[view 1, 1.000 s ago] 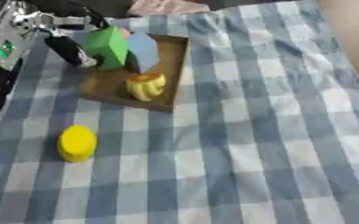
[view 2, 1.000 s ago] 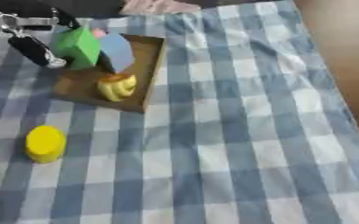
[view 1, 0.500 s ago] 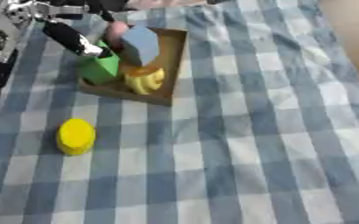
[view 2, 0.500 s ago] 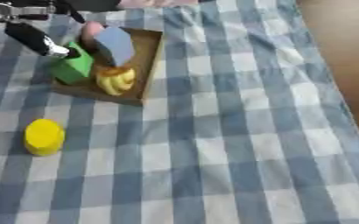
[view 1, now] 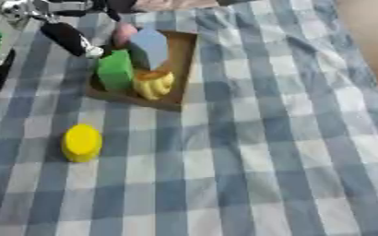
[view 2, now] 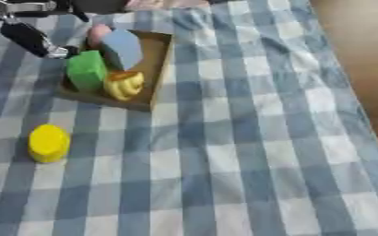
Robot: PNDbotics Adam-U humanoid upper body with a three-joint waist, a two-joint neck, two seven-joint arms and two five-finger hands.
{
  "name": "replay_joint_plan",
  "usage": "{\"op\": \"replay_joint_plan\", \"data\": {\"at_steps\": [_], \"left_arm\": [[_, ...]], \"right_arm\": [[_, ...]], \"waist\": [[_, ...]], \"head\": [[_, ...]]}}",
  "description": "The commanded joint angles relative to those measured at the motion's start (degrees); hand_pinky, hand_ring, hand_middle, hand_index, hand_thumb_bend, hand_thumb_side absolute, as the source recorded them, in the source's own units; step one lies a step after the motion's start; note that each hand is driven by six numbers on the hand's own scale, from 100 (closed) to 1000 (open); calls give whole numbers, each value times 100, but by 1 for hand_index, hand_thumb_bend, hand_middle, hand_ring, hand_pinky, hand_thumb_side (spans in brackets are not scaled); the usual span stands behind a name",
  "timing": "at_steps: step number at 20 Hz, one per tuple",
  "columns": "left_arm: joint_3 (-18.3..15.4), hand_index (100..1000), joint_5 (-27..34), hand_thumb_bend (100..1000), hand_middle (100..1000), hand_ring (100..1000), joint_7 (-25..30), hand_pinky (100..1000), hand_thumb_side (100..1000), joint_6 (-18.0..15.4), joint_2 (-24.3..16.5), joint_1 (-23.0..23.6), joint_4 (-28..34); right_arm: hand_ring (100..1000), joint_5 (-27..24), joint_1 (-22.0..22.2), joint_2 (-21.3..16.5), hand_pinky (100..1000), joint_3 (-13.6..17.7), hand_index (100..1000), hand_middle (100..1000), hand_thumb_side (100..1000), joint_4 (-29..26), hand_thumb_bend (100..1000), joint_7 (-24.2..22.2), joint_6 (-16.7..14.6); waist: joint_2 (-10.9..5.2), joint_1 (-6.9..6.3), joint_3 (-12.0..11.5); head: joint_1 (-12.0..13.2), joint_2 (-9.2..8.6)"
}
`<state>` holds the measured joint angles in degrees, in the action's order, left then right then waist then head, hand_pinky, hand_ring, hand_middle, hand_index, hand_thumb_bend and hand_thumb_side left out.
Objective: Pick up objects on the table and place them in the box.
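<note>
While no writing is legible, the shallow brown box (view 1: pixel 180 69) near the checked cloth's (view 1: pixel 256 152) far left corner holds a green block (view 1: pixel 115 70), blue block (view 1: pixel 150 48), pink piece (view 1: pixel 125 33) and ridged yellow item (view 1: pixel 153 84). A yellow cylinder (view 1: pixel 82 143) sits outside, near the left edge. Left hand (view 1: pixel 69 38): fingers straight, just off the green block.

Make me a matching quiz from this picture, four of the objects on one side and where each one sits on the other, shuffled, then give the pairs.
Things:
1. green block
2. yellow cylinder
3. banana-like toy
4. left hand

Places:
A. alone on the checked cloth, outside the box
B. near end of the box, right side
C. upper left, just beyond the box's left edge
D. left side of the box, standing

Pairs: 1-D, 2-A, 3-B, 4-C
</note>
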<state>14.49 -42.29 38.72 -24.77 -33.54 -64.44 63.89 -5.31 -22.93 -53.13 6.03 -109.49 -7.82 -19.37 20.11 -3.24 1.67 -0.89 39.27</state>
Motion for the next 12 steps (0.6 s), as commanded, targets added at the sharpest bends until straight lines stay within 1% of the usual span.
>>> {"op": "replay_joint_plan", "data": {"at_steps": [1, 3, 4, 5, 8, 9, 10, 11, 12], "left_arm": [[103, 899, 670, 269, 818, 910, 481, 950, 486, -477, -647, 178, 934], [132, 895, 1024, 275, 807, 906, 567, 948, 504, -364, -984, 470, 1549], [130, 895, 1172, 268, 801, 902, 603, 944, 535, -289, -1146, 630, 1831], [128, 894, 1313, 283, 793, 899, 639, 939, 578, -208, -1298, 793, 2082], [152, 897, 1610, 344, 779, 894, 733, 936, 695, 15, -1699, 1275, 2728], [164, 897, 1675, 356, 771, 893, 743, 935, 711, 73, -1796, 1414, 2923], [170, 891, 1730, 387, 761, 891, 727, 935, 756, 123, -1882, 1544, 3112], [174, 890, 1776, 398, 759, 892, 692, 935, 768, 177, -1958, 1664, 3277], [178, 883, 1794, 454, 755, 897, 638, 939, 828, 233, -2041, 1777, 3439]], "right_arm": [[618, -69, -29, -127, 858, 129, 760, 447, 470, -23, 100, 55, 16], [618, -88, -29, -129, 858, 143, 759, 447, 470, -25, 100, 73, 34], [618, -90, -22, -133, 858, 145, 759, 447, 470, -32, 100, 76, 36], [618, -87, -12, -136, 858, 147, 759, 447, 470, -39, 100, 76, 35], [618, -74, 12, -130, 858, 156, 760, 447, 470, -43, 100, 79, 38], [618, -72, 16, -124, 858, 159, 760, 447, 470, -43, 100, 81, 39], [618, -69, 22, -120, 858, 161, 759, 447, 470, -44, 100, 84, 37], [618, -65, 29, -118, 858, 165, 759, 447, 471, -45, 100, 86, 34], [618, -62, 37, -114, 858, 169, 759, 446, 470, -45, 100, 91, 32]], "waist": [[-160, 25, -29], [-161, 23, -62], [-160, 26, -79], [-159, 31, -100], [-157, 51, -155], [-157, 61, -166], [-156, 71, -174], [-154, 80, -179], [-154, 88, -182]], "head": [[-66, 25], [-92, 28], [-105, 27], [-118, 26], [-143, 12], [-147, 6], [-153, -1], [-156, -4], [-154, 1]]}}
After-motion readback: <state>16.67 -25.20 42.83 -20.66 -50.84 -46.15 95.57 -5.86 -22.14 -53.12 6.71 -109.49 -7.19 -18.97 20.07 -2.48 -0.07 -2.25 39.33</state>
